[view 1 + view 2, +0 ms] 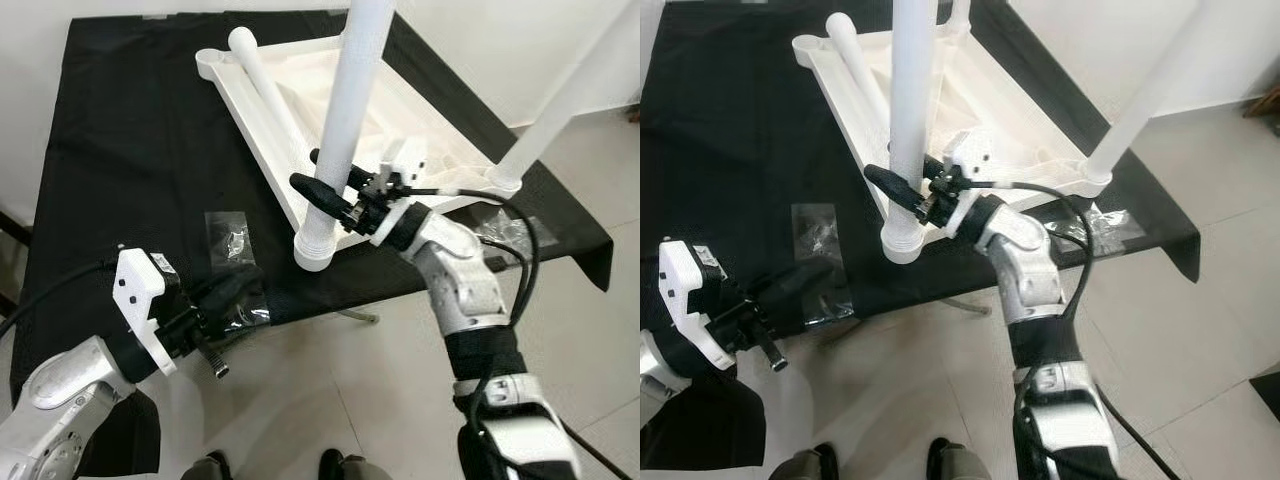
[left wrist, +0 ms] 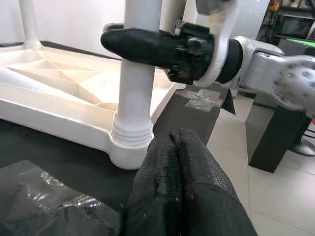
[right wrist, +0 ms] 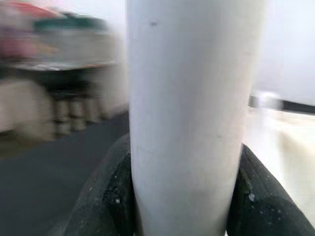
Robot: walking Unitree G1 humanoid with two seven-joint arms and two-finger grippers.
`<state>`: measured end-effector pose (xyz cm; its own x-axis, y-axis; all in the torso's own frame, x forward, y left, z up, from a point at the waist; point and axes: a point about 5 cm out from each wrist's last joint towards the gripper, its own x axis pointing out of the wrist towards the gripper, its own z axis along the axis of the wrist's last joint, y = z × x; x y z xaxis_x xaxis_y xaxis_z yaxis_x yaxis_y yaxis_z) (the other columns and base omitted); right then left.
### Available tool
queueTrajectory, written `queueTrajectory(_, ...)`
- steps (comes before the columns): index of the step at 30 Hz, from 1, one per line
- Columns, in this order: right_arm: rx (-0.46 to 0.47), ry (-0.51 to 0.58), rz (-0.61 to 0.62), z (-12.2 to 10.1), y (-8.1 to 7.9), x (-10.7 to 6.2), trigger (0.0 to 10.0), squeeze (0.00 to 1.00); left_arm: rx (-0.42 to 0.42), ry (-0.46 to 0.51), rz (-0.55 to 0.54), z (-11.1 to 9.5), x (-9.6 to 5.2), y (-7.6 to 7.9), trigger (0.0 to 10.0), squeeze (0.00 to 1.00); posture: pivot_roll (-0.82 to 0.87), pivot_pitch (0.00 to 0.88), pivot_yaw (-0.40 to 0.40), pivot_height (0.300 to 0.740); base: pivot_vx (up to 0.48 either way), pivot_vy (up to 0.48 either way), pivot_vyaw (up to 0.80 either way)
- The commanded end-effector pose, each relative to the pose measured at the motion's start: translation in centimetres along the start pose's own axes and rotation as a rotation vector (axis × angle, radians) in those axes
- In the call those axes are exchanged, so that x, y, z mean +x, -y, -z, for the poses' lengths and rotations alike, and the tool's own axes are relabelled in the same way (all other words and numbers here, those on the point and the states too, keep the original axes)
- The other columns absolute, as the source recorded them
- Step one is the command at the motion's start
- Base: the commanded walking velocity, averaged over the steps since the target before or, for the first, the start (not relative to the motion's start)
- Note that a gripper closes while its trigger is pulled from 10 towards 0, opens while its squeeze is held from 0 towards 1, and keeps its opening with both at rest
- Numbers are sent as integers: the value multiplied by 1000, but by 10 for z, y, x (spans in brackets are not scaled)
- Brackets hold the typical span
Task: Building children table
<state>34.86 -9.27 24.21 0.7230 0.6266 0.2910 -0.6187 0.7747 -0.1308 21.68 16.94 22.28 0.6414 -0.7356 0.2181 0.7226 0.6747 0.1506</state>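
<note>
We are mid-assembly; our right end effector (image 1: 335,195) clamps its 2 fingers around the upright white leg (image 1: 345,120), just above its socket in the upturned tabletop (image 1: 300,100) on the black worktop (image 1: 130,150); our left end effector (image 1: 235,300), fingers pressed together and empty, waits near the hardware bag (image 1: 232,238); next, we judge, comes twisting the leg tight.

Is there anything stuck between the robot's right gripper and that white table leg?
No, nothing visible. The right gripper is already shut on the upright table leg, with a black finger pressed straight against each side. That leg already stands in its corner socket of the upside-down tabletop.
</note>
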Motion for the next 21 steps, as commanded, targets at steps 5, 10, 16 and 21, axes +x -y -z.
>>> queueTrajectory(5, 18, -373, 352, 70, -16, -48, 0, 0, 9, -16, 17, -4, -4, 1, 10000, 0, 100, 305, -103, 740, 0, 0, 0)
queueTrajectory(10, -4, -328, 365, 57, -16, -27, 0, 0, 7, -15, 25, -2, -2, 3, 10000, 0, 103, 299, -112, 740, 0, 0, 0)
queueTrajectory(16, -12, -335, 386, 56, -13, -25, 5098, 0, 6, -16, 23, -1, -2, 4, 10000, 0, 103, 298, -113, 740, 0, 0, 0)
queueTrajectory(21, 25, -191, 259, 25, -3, -6, 10000, 1000, 5, -10, 23, -1, 0, 4, 10000, 0, 97, 296, -114, 740, 0, 0, 0)
